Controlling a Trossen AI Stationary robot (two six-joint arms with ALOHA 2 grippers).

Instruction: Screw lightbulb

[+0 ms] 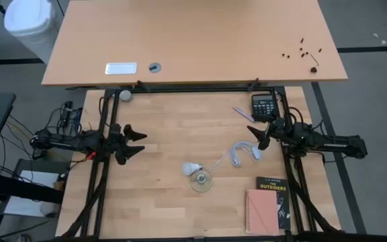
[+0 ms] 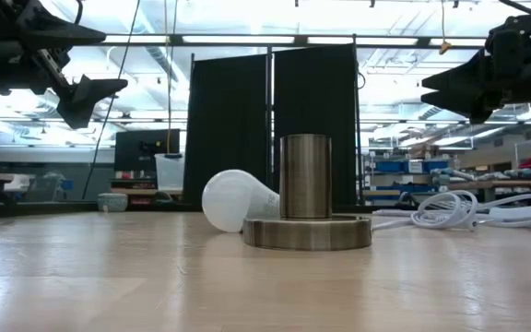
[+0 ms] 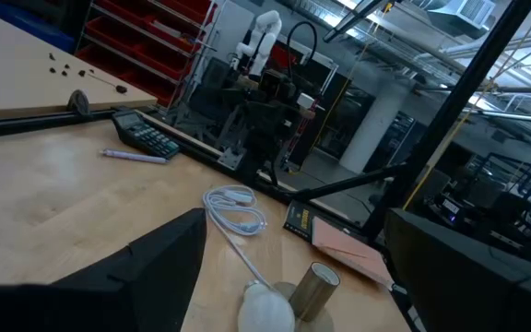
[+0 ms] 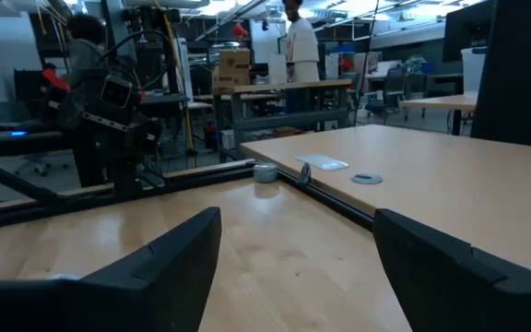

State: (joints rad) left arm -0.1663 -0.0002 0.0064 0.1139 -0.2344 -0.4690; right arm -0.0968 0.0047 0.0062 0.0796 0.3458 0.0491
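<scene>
On the wooden table (image 1: 180, 128) the lightbulb (image 1: 191, 167) lies beside the socket (image 1: 200, 180), untouched; left gripper (image 1: 136, 142) and right gripper (image 1: 257, 134) wait wide open, so picking the bulb comes next.

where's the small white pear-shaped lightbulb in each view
high view: small white pear-shaped lightbulb lower centre, beside the round silvery socket.
low view: centre-left, behind the socket base.
left wrist view: bottom centre.
right wrist view: lower left, just a sliver above the left finger.
Shared landmark: the socket.

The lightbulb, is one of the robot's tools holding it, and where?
No. The lightbulb lies loose on the table beside the socket. The left tool and the right tool both hang open and empty, away from it.
</scene>
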